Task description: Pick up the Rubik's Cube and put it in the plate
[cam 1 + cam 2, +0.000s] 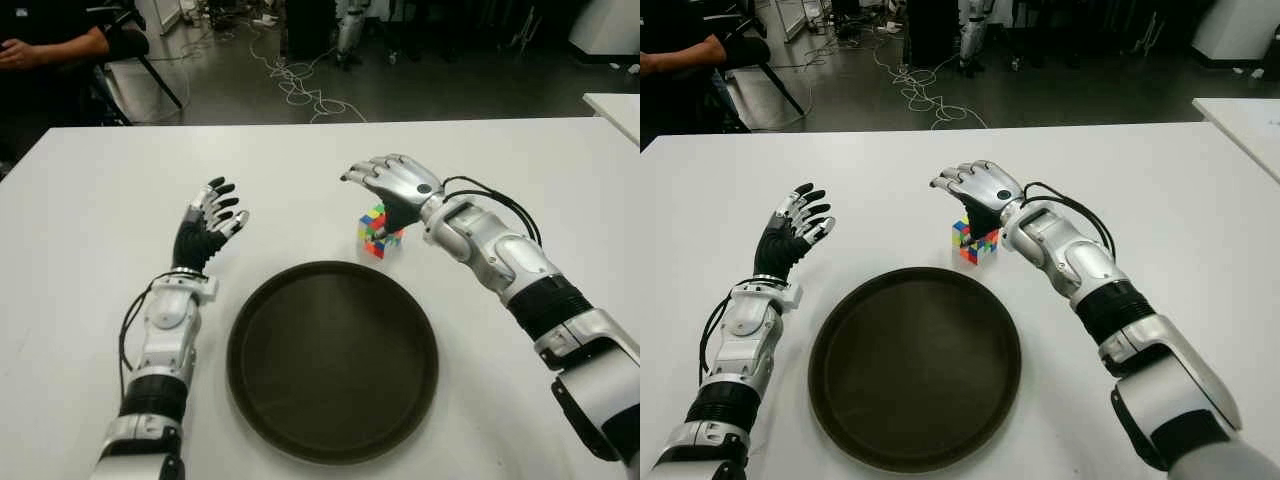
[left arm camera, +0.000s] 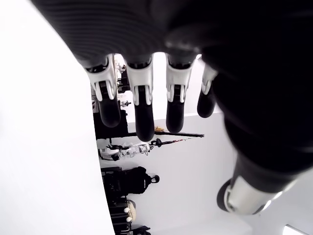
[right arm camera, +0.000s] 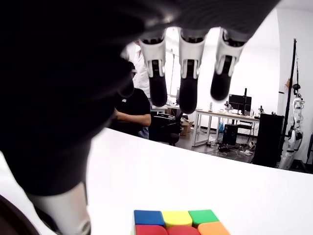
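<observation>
A Rubik's Cube point(image 1: 378, 232) with mixed colours stands on the white table point(image 1: 90, 230), just beyond the far right rim of the dark round plate point(image 1: 332, 360). My right hand point(image 1: 385, 183) hovers right over the cube, palm down, fingers spread and holding nothing. In the right wrist view the cube's top point(image 3: 178, 223) shows below the extended fingertips point(image 3: 188, 100), with a gap between them. My left hand point(image 1: 212, 222) shows left of the plate, fingers loosely extended and empty.
A person's arm point(image 1: 45, 45) and a chair show beyond the table's far left corner. Cables point(image 1: 290, 80) lie on the floor behind the table. Another white table edge point(image 1: 615, 108) stands at the far right.
</observation>
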Controlling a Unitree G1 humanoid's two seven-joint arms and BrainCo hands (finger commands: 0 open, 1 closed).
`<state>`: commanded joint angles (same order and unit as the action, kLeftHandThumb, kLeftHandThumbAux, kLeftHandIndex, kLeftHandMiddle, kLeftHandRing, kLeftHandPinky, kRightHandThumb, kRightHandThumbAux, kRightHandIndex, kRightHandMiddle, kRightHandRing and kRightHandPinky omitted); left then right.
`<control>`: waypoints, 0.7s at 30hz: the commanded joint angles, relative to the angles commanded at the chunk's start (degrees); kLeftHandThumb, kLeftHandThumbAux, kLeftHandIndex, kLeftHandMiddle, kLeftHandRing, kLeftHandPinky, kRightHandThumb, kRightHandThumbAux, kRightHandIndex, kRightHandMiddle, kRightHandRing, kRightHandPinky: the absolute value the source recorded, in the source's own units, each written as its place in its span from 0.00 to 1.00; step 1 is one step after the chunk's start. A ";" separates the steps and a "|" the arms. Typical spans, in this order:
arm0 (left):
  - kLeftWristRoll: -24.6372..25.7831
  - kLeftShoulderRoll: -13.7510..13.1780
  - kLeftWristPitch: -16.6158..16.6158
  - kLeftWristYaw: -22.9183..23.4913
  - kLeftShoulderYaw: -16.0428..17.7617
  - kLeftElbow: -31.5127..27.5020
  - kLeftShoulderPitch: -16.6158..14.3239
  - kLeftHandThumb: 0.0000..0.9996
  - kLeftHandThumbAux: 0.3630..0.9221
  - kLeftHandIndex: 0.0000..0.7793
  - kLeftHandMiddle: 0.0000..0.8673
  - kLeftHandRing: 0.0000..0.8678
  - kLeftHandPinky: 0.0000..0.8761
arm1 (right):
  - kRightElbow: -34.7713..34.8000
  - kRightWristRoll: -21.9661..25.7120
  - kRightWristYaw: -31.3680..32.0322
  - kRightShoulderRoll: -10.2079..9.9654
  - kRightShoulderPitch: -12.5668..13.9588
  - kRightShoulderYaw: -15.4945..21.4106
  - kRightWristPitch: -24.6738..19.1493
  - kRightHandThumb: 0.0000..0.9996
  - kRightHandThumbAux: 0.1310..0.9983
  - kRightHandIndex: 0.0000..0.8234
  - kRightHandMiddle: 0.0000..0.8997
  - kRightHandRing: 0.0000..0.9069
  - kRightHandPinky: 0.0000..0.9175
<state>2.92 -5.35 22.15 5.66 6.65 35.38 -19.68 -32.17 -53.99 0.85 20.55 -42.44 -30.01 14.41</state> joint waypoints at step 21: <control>0.86 0.07 -0.29 0.99 0.11 -0.88 0.27 0.17 0.70 0.14 0.20 0.22 0.23 | -4.01 1.28 1.76 -0.82 -1.63 -0.82 -0.25 0.00 0.81 0.22 0.21 0.22 0.19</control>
<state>3.77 -5.28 21.85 6.65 6.77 34.50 -19.41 -36.18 -52.71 2.62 19.73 -44.07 -30.83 14.16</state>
